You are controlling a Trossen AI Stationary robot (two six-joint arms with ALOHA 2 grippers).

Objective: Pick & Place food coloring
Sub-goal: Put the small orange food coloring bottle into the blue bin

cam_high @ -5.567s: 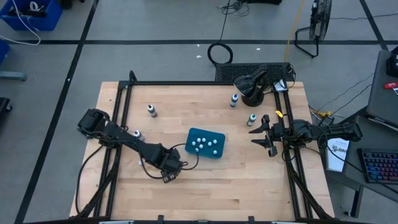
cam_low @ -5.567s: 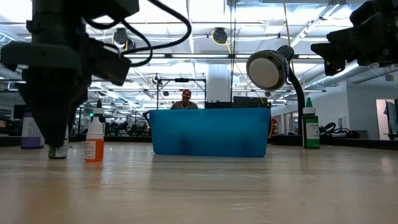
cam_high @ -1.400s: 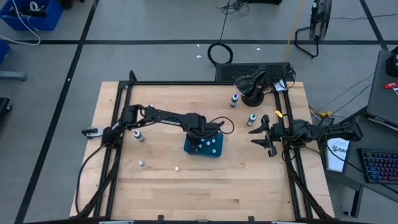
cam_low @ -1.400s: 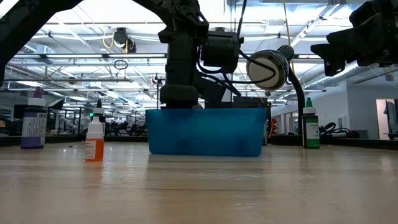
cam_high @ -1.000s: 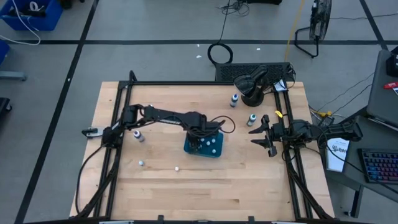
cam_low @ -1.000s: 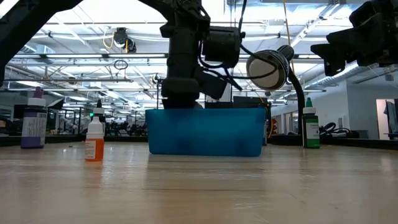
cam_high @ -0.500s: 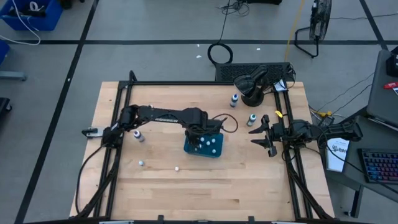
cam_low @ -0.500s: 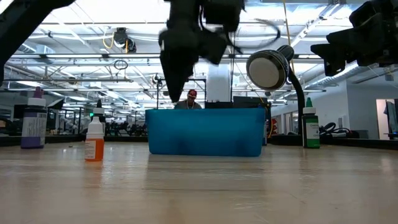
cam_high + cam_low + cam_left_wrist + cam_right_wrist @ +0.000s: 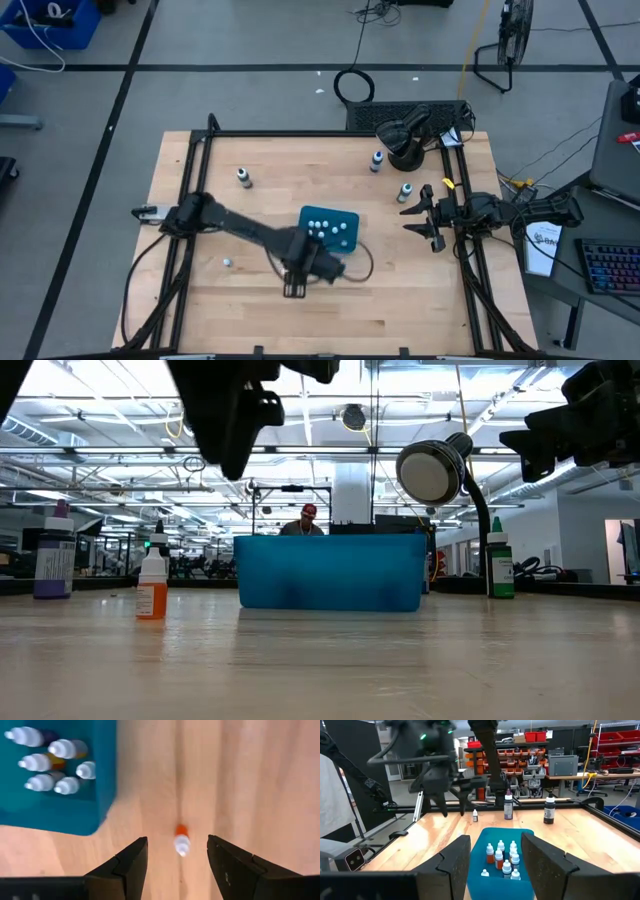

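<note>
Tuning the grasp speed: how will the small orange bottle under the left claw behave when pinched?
The orange bottle stands upright, narrow and tall for its base, so an off-centre touch from the open left claw would probably tip it. It looks round, so once down it may roll. Being tiny plastic, it is likely light and rigid.

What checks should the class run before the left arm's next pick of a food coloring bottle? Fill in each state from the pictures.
1. Left pincer open, empty: ok.
2. Small orange bottle with white cap lined up between its fingers: ok.
3. That bottle standing upright: ok.
4. Wood around it free of other bottles: ok.
5. Teal rectangular tray has room among its white-capped bottles: ok.
6. Right pincer parked at the table's right edge, clear of the path: ok.
</note>
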